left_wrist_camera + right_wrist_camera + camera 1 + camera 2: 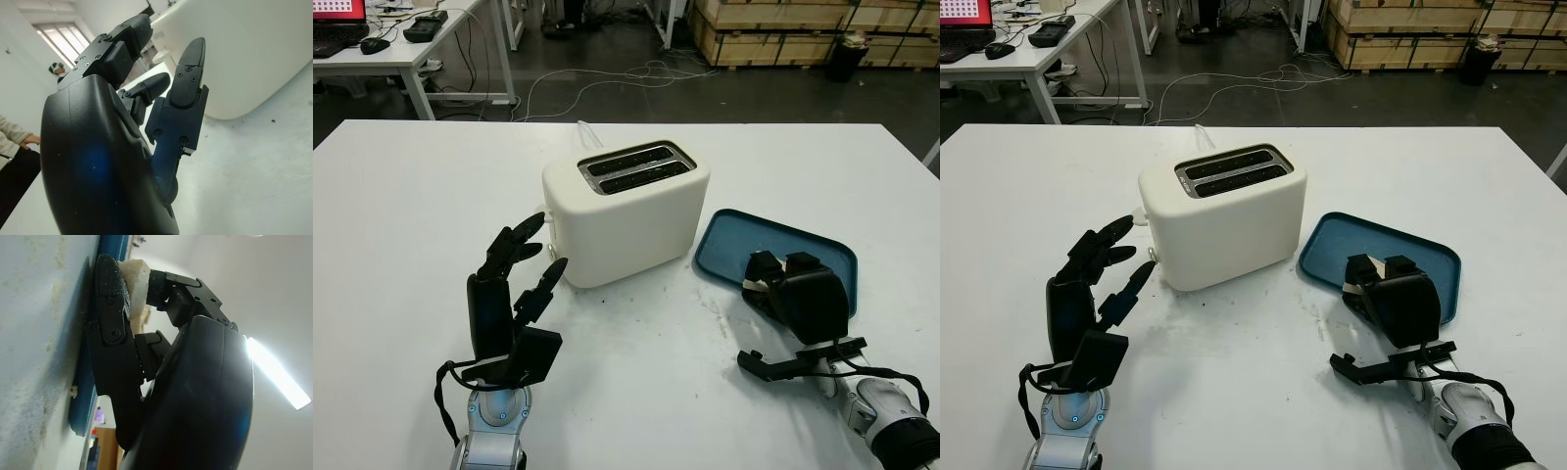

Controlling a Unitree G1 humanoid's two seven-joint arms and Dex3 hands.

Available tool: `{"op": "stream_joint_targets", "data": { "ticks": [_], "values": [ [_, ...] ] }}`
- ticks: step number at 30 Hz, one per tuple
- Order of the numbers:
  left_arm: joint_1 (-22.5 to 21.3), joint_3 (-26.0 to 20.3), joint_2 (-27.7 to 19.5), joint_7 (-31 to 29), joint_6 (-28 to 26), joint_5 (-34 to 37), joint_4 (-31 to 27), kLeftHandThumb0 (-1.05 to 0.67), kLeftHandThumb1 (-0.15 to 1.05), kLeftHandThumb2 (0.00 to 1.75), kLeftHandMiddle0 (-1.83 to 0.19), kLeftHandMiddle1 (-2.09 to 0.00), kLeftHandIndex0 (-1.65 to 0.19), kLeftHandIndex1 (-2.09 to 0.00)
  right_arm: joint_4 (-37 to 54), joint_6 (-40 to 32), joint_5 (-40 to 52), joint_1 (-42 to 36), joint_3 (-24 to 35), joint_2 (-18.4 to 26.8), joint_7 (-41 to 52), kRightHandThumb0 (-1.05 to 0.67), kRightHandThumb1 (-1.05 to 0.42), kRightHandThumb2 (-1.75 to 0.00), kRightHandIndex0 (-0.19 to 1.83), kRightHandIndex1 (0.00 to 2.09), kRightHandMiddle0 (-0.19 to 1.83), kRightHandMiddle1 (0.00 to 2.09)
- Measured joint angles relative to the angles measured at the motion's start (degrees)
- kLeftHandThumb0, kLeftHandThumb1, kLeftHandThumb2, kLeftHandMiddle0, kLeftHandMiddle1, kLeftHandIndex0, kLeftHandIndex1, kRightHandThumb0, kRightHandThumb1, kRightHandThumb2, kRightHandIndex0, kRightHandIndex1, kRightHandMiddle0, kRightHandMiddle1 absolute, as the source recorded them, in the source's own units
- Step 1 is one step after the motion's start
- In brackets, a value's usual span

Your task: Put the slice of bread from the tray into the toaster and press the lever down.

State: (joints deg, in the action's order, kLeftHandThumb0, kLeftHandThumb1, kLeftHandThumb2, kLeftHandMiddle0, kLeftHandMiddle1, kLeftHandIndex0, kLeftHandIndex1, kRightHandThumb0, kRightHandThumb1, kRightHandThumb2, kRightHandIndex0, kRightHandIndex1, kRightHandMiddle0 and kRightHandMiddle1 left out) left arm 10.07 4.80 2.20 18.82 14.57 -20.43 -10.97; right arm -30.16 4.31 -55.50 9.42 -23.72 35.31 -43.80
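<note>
Bread (1395, 266) sits at the near edge of the blue tray (1430, 253), pinched between the fingers of the right hand (1386, 289). In the head views, the tray lies on the white table (401, 196) just right of the toaster (626, 211), whose two slots face up and appear empty. The left hand (514, 279) is raised near the toaster's left end, open and holding nothing.

In the left wrist view, the left hand's fingers (188, 73) point toward the toaster wall, close to it but apart from it.

In the right wrist view, the right hand's fingers (110, 308) are closed on the slice, which is a pale, rough-edged piece pressed against the tray rim.

Current step, as judged: grasping the slice. The next move calls for lifting it clear of the tray, turning it edge-down and aligning it over a slot. The lever is not identifiable.
</note>
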Motion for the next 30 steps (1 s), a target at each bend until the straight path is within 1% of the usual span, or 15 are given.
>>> {"op": "stream_joint_targets", "data": {
  "ticks": [2,3,8,12,15,19,25,28,30],
  "values": [
    [0.0,0.08,0.0,0.0,0.0,0.0,0.0,-0.29,0.92,0.07,-0.4,-0.97,-0.55,-0.36,-0.92,1.12,0.53,0.33,0.06,-0.1,-0.93,-0.5,-0.92,-0.2,1.57,1.75,1.57,1.75],
    [0.0,0.11,0.0,0.0,0.0,0.0,0.01,-0.28,0.92,0.06,-0.41,-0.97,-0.55,-0.36,-1.7,1.88,0.65,0.6,0.12,-0.23,-1.92,-0.5,-0.92,-0.19,1.57,1.75,1.57,1.75],
    [0.01,0.35,0.01,0.05,-0.01,-0.27,0.01,-0.27,0.92,0.05,-0.41,-0.97,-0.55,-0.36,-7.38,5.95,0.64,3.82,0.06,-0.62,-9.47,-0.49,-0.92,-0.23,1.57,1.75,1.57,1.75],
    [0.02,0.61,0.01,0.12,-0.01,-0.35,0.01,-0.25,0.92,0.05,-0.41,-0.97,-0.56,-0.35,-10.71,9.76,0.77,8.49,0.92,-0.41,-13.74,-0.51,-0.92,-0.3,1.57,1.75,1.57,1.75],
    [0.04,0.64,0.01,0.44,-0.02,-0.47,0.01,-0.26,0.92,0.05,-0.42,-0.96,-0.56,-0.35,-11.66,11.3,1.13,11.03,1.99,0.38,-14.21,-0.52,-0.92,-0.3,1.57,1.75,1.57,1.75],
    [0.04,0.7,0.0,0.45,-0.02,-0.48,0.01,-0.27,0.92,0.05,-0.42,-0.96,-0.56,-0.34,-12.13,13.06,2.59,12.37,3.48,1.4,-14.19,-0.5,-0.92,-0.27,1.57,1.75,1.57,1.75],
    [0.04,0.79,0.0,0.5,-0.02,-0.53,0.15,-0.27,0.92,0.05,-0.42,-0.95,-0.57,-0.34,-13.43,16.34,3.07,16.2,3.95,2.82,-12.98,-0.51,-0.92,-0.26,1.57,1.75,1.57,1.75],
    [0.03,0.78,-0.01,0.56,-0.02,-1.25,0.16,-0.28,0.92,0.05,-0.43,-0.94,-0.58,-0.34,-14.68,18.76,3.56,18.03,4.21,3.14,-12.04,-0.52,-0.92,-0.28,1.57,1.75,1.57,1.75],
    [-0.03,0.79,-0.03,0.59,-0.03,-1.94,0.16,-0.27,0.92,0.05,-0.43,-0.94,-0.58,-0.34,-15.74,21.1,5.49,18.92,4.7,3.18,-10.45,-0.53,-0.92,-0.3,1.57,1.75,1.57,1.75]
  ]
}}
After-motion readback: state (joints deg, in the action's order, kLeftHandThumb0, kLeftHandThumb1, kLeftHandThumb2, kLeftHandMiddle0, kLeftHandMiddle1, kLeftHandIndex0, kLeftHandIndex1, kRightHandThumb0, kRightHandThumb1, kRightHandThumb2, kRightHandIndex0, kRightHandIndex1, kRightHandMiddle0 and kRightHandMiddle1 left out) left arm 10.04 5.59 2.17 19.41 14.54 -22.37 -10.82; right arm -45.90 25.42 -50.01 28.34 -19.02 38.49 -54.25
